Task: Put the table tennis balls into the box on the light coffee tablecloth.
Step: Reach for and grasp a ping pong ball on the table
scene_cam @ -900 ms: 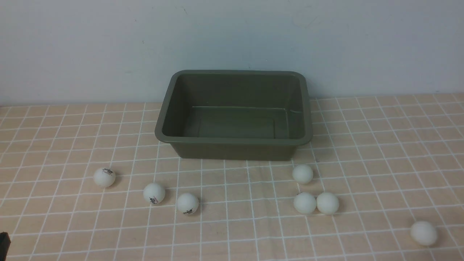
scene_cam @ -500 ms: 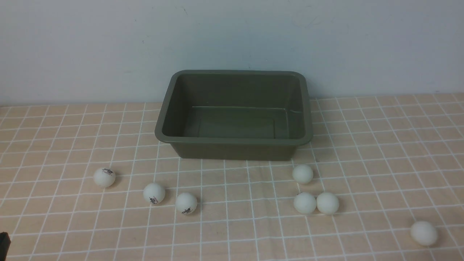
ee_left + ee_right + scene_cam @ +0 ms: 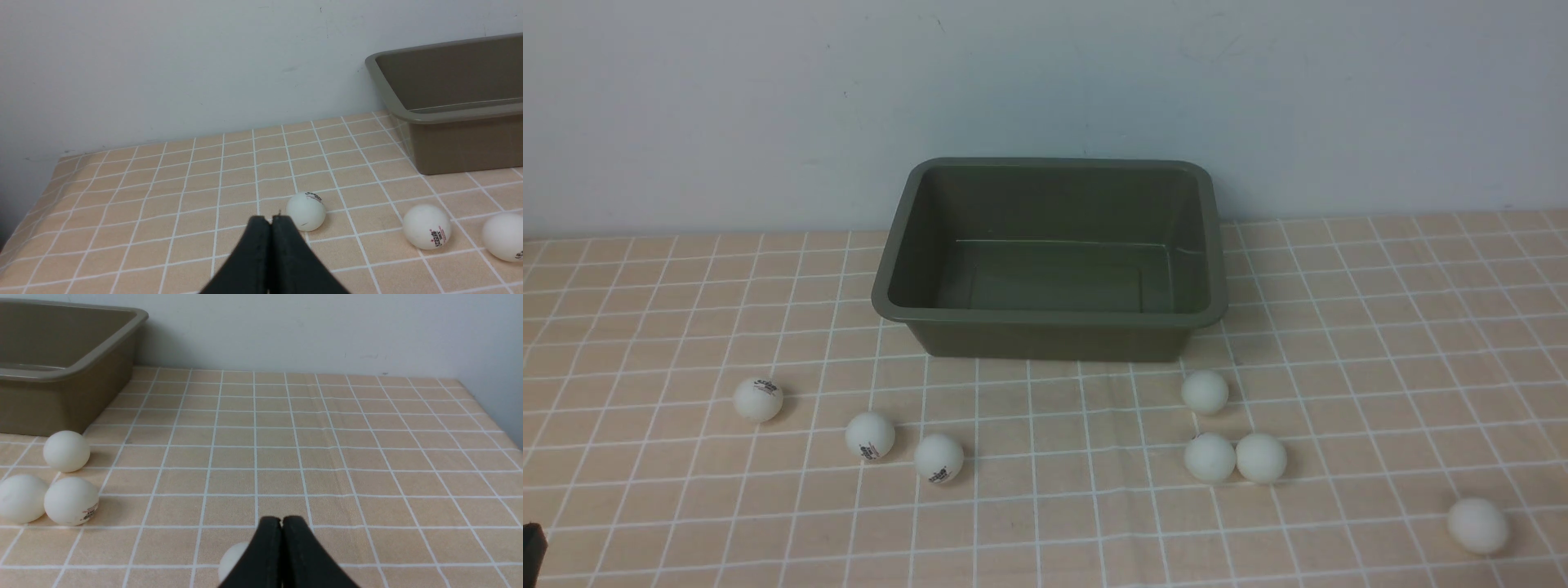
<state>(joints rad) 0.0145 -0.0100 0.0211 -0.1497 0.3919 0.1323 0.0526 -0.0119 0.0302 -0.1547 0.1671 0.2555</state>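
Hiding half a ball (rightmost) sits the right claw.

Box mouth open from above; wall close behind it. Three balls on my left spaced apart, I can straddle each. Right pair touching, third ball just behind. Bare cloth right of box.
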